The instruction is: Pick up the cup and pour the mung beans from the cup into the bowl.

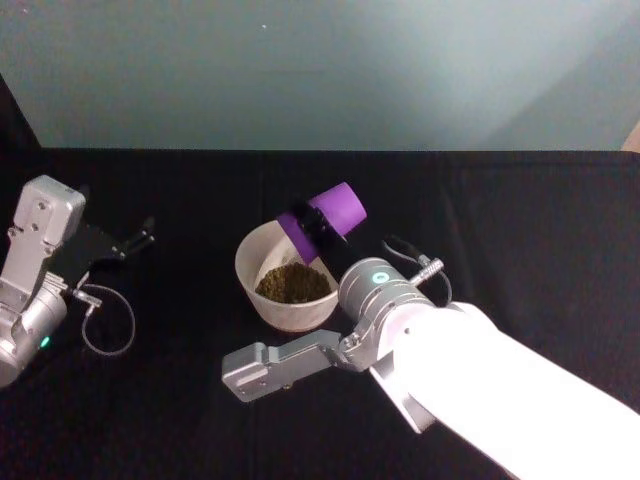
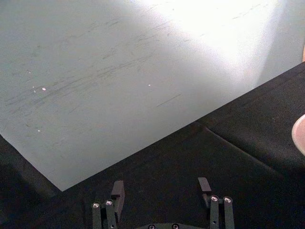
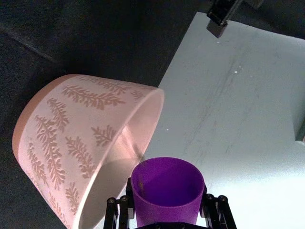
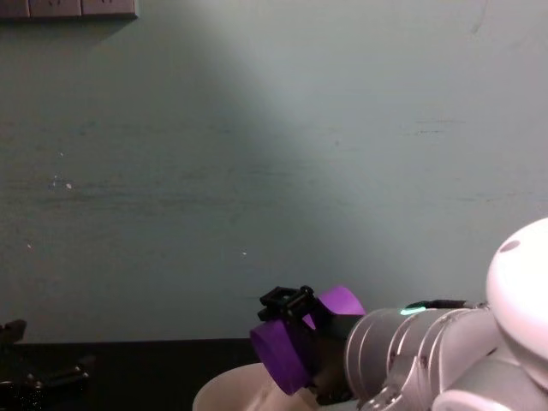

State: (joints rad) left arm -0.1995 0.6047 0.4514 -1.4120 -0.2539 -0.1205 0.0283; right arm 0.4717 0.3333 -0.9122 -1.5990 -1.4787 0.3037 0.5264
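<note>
Black table point(image 1: 540, 220) takes up the lower part of the head view. The right arm point(image 1: 500, 380) comes in from lower right and ends at centre frame, which I read as positioning so the pour lands in the bowl point(image 1: 295, 315), not on the cloth. The left arm point(image 1: 40, 260) is parked at far left, left gripper point(image 1: 140, 238) empty with fingers spread, clear of the work. The bowl sits upright, centre frame. The cup point(image 1: 335, 215) is just upper right of it, mouth over the far rim. The right gripper point(image 1: 318, 232) pinches the cup across its sides, which leaves the mouth clear. The cup's long axis runs diagonally, base upper right and mouth lower left and down into the bowl, tipped well past level. The mung beans point(image 1: 293, 283) are piled in the bowl. In the right wrist view the cup interior looks about empty, so the pour is likely done.
</note>
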